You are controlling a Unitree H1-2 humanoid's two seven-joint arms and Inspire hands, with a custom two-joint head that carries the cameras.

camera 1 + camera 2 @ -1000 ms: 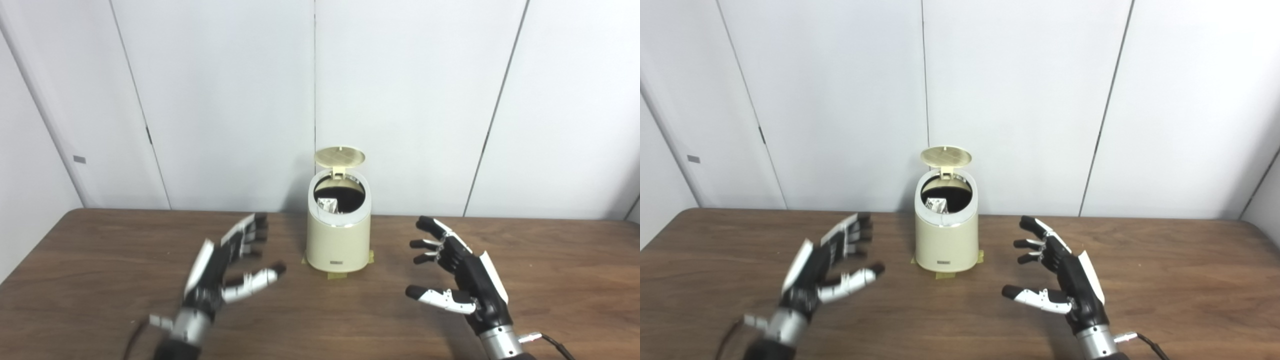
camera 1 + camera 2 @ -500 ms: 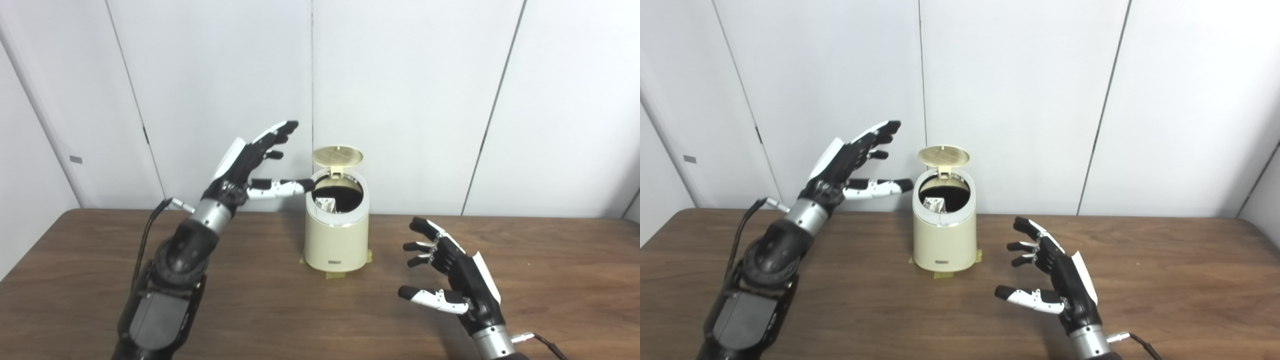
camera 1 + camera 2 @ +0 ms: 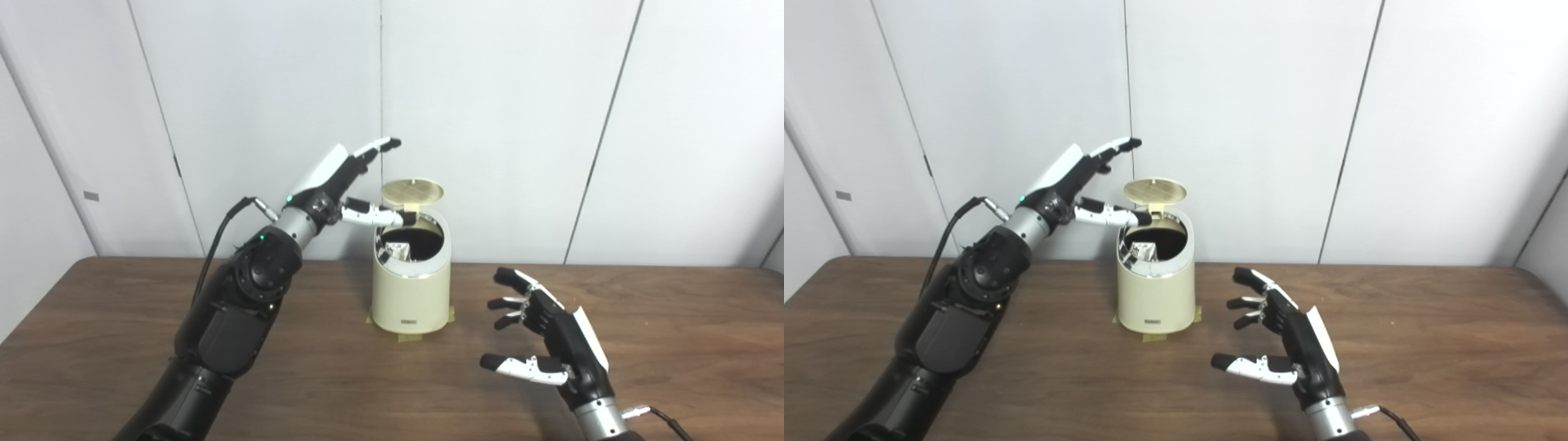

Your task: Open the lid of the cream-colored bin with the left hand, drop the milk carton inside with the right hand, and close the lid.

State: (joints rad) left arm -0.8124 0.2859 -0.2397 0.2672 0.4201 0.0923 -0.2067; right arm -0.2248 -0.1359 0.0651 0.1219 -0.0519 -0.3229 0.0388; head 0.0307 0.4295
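Left hand (image 3: 343,184) raised beside upright lid (image 3: 413,191), fingers spread, carton (image 3: 395,250) inside bin (image 3: 410,288), right hand (image 3: 545,343) spread, empty.

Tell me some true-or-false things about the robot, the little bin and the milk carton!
1. The bin's lid is standing open. True.
2. The milk carton is in the right hand. False: it sits inside the cream-colored bin, and that hand is open and empty.
3. The left hand is raised up beside the lid. True.
4. The bin lies tipped over on the table. False: it stands upright.
5. The right hand is low over the table, right of the bin. True.
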